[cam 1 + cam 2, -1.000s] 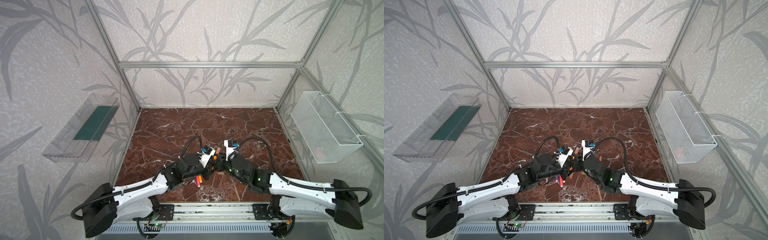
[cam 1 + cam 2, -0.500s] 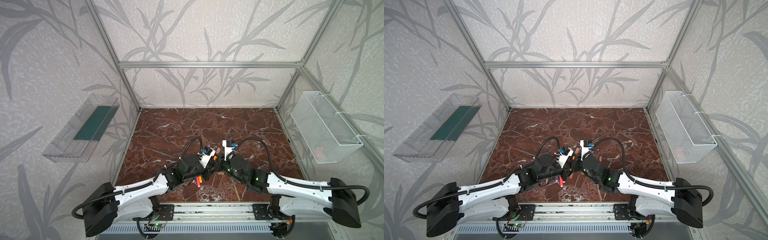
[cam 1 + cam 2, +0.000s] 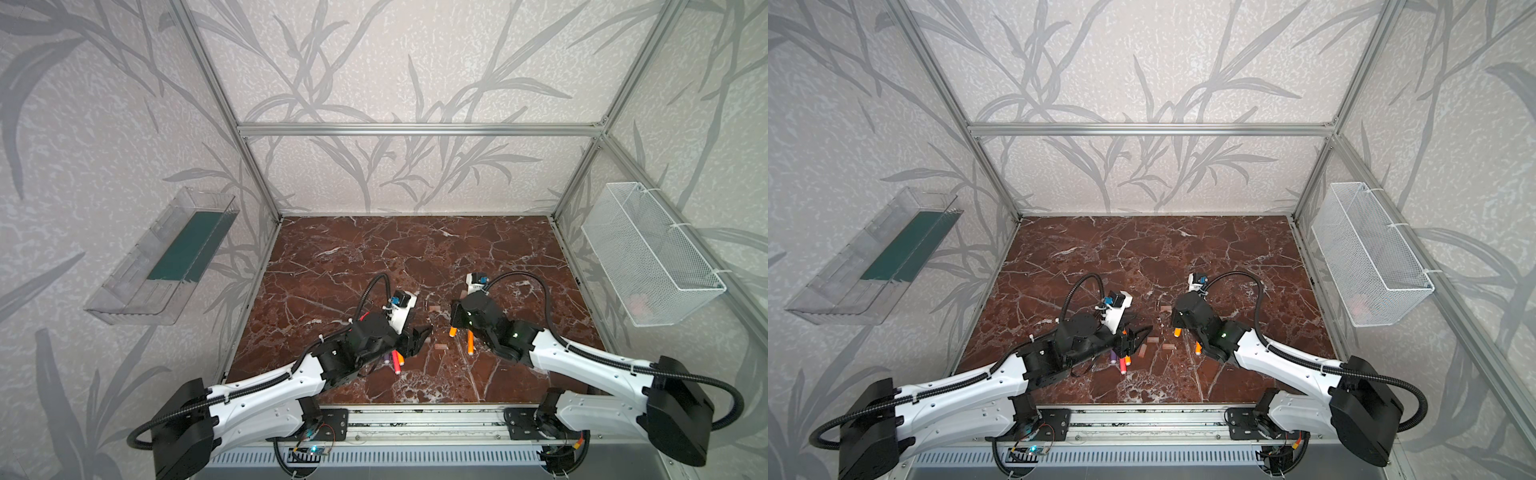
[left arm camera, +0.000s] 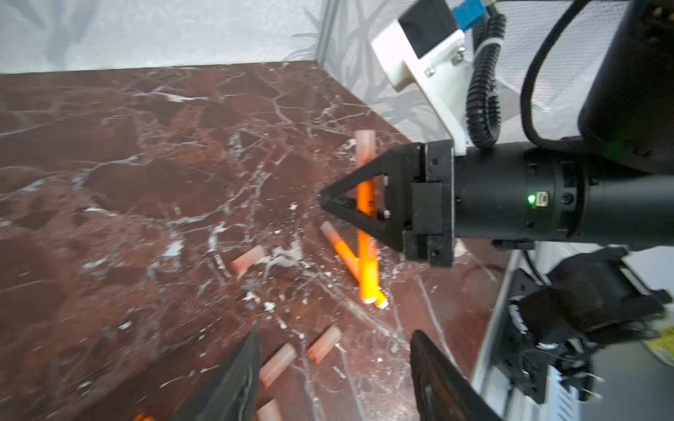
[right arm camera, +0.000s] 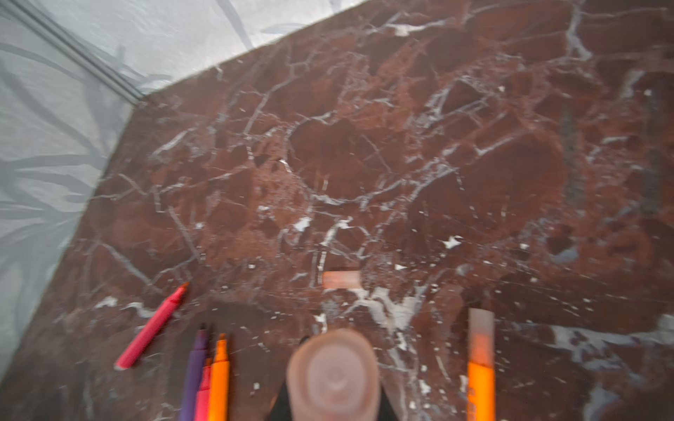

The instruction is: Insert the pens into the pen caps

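Left hand [image 4: 334, 331] newly wide, right hand [image 4: 327, 198] drawn back gripping capped orange pen [image 4: 365, 193], caps [image 4: 248, 259] between

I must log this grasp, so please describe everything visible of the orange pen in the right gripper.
The orange pen is a slim, plastic-looking marker, already wearing a pale translucent cap on its upper end. The right gripper, shut, grips its body and holds it roughly upright. Whether its lower end touches the marble table cannot be told.

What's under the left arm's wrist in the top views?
Ends of a slim purple marker pen, a pink-red pen and an orange pen stick out from beneath; the left arm covers the rest of each there.
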Controlling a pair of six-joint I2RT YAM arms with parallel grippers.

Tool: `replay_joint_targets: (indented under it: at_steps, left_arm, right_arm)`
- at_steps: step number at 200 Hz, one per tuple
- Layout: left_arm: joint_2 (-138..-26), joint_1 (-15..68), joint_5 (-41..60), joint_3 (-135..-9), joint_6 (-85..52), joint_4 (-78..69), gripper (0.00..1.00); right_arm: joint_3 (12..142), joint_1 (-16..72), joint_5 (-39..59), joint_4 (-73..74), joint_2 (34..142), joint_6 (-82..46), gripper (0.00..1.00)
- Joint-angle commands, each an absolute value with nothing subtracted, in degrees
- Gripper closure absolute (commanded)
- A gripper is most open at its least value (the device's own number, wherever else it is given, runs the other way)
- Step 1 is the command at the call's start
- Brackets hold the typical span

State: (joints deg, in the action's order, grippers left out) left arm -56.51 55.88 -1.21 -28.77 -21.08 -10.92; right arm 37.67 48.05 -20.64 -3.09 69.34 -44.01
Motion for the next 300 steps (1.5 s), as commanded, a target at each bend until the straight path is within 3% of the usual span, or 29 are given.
replay_joint_targets:
  at_steps: [1,62,124,163,222,300]
  left_arm:
    - [-54.6,54.8,-16.1,-30.4,-24.8,3.1,0.31]
    - [-53.0,47.4,-25.0,-31.8,-34.7,20.9,0.32]
    - [-53.2,47.2,-21.7,-31.2,-34.9,22.0,0.34]
    - [-54.5,45.8,-25.3,-31.2,-36.9,24.8,0.33]
    - [-56.6,40.2,-24.2,-30.9,-39.1,26.7,0.35]
    - [-58.3,35.7,-20.9,-31.3,-39.3,27.2,0.39]
  right_arm:
    - [40.3,45.8,-17.3,-10.5,73.6,-41.0,0.95]
    - [49.6,44.7,-16.1,-23.0,86.3,-37.8,0.95]
    - [54.5,42.9,-13.7,-28.2,96.7,-36.9,0.94]
    - [52.8,41.4,-13.2,-26.5,97.5,-36.9,0.93]
    - [51.7,40.7,-13.6,-25.8,98.2,-36.9,0.82]
    - [51.7,40.3,-15.5,-26.8,99.7,-37.1,0.78]
